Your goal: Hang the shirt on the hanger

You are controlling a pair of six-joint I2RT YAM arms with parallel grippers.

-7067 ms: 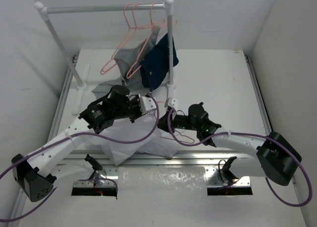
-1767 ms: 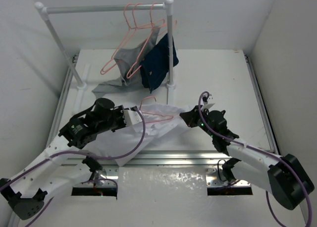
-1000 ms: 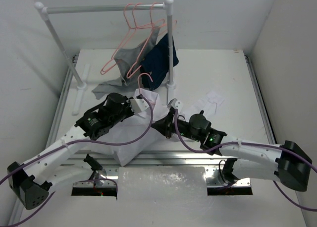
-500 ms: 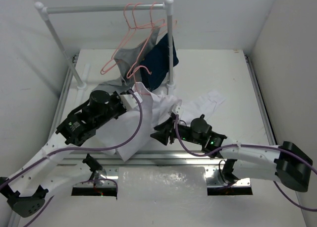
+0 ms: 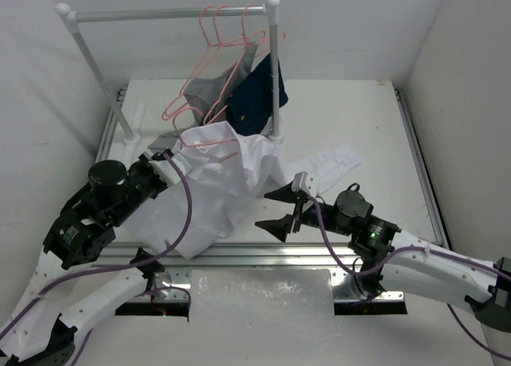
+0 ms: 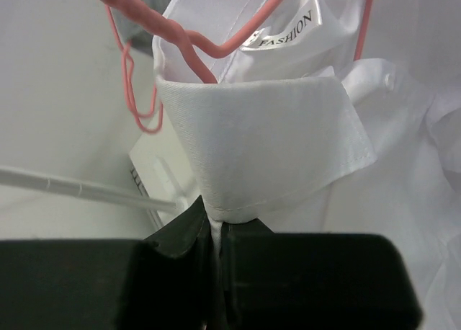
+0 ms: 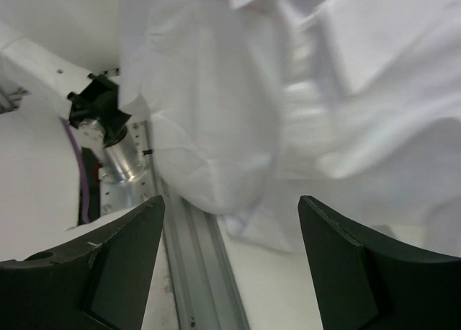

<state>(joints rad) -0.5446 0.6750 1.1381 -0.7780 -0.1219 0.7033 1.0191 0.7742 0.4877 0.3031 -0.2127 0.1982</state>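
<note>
Left wrist view: left fingers (image 6: 196, 225) clenched on collar of large wrinkled white thin-fabric shirt (image 6: 274, 143), salmon-pink wire hanger (image 6: 189, 45) inside neck. Shirt lifted, sleeve trailing on surface (image 5: 359, 110). Likely light, limp, slippery; grip stiff collar. Right fingers (image 5: 275, 224) spread, empty.

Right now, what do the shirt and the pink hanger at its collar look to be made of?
The shirt: thin woven cloth, matte white, likely cotton or a blend; a fine weave and soft creases show up close. The hanger: slender wire with a smooth salmon-pink coat, probably coated metal; it is bent in tight curves, but its core does not show.
</note>
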